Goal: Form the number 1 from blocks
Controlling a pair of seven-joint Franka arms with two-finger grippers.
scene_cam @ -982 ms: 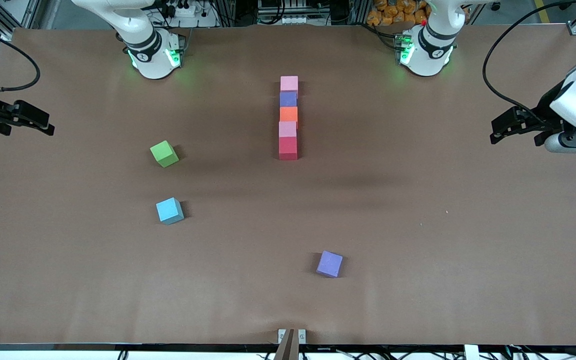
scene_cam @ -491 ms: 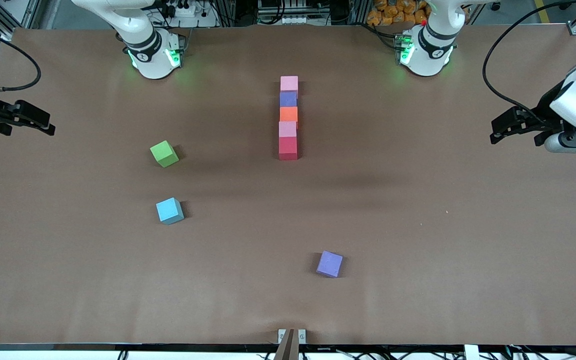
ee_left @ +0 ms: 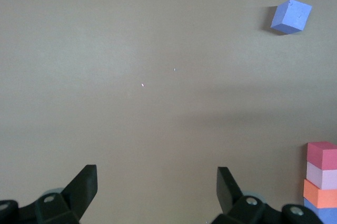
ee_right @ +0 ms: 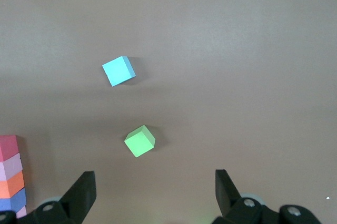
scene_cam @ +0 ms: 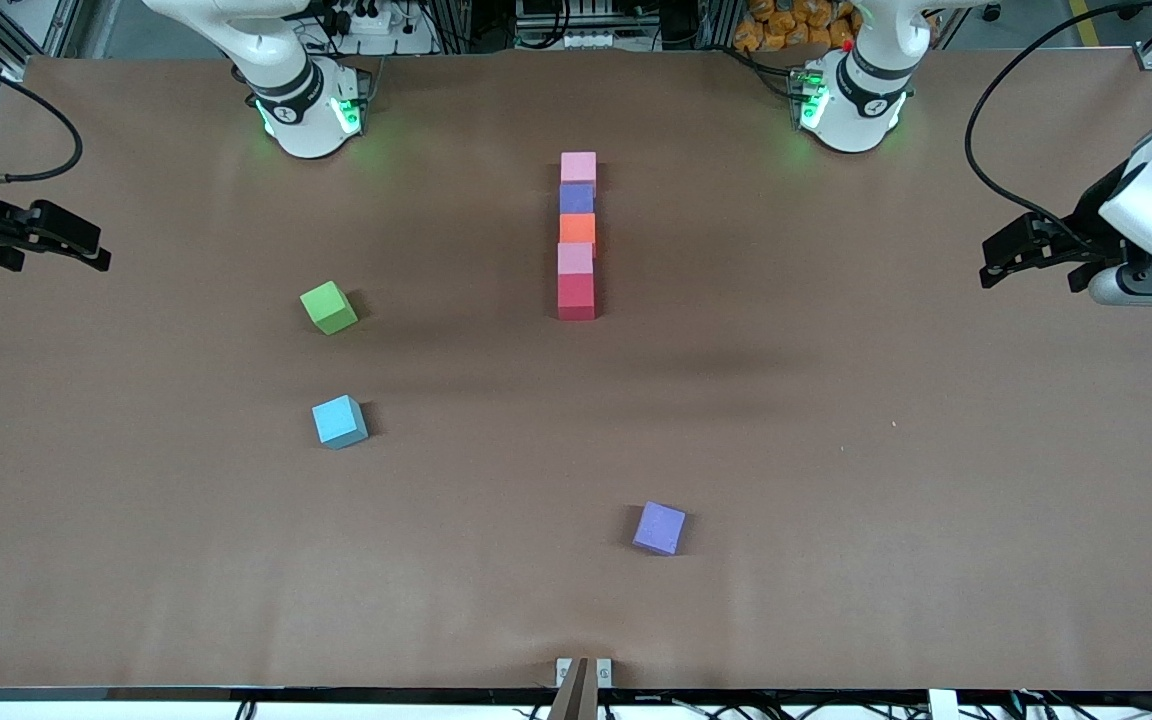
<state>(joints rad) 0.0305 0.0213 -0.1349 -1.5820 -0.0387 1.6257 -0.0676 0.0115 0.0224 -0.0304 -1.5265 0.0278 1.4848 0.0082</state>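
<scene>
Five small matte cubes form a touching line on the brown counter (scene_cam: 836, 500): pink (scene_cam: 578, 167), purple (scene_cam: 576, 198), orange (scene_cam: 577, 228), pink (scene_cam: 575, 258), and red (scene_cam: 576, 297), which lies nearest the front camera. The green cube (scene_cam: 328, 307) and light blue cube (scene_cam: 339, 421) lie apart from that line toward the right arm's end; the loose purple cube (scene_cam: 659, 527) lies nearer the camera than the red cube. The left pincer (ee_left: 157, 190) and right pincer (ee_right: 155, 190) wait over the counter's ends, fingers apart, empty.

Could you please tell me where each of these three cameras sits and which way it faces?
Front view: high across the table, facing both bases; left gripper and right gripper wait open at the table's ends.
Left wrist view: looks down past open fingers at the loose purple block.
Right wrist view: looks down at green block and light blue block.
Both wrist views share the block column.
</scene>
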